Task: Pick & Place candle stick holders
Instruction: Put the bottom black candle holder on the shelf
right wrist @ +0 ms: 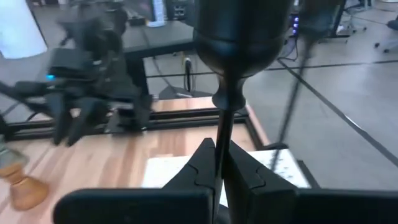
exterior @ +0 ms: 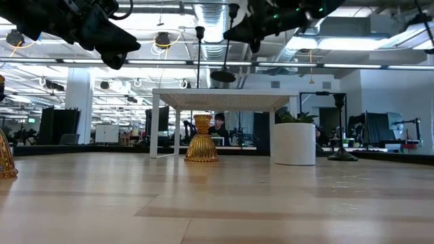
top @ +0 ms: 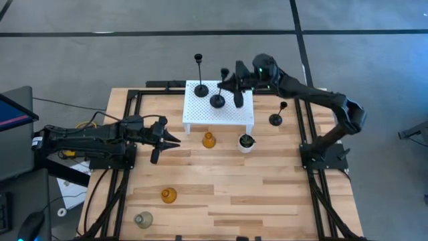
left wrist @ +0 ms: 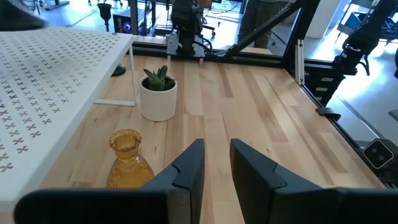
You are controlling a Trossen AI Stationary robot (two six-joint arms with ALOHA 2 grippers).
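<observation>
Right gripper is pinching the thin stem of a black candle holder and carrying it above the white rack; another black holder already stands on the rack. You seem to be in the placing step, so next lower it straight down onto a bare spot and release. Left gripper waits slightly spread near the amber holder on the table

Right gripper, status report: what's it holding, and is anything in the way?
Right gripper shut on black holder stem, above white stand. Left gripper open, hovering near amber holder. Another black holder on the stand, close by.
</observation>
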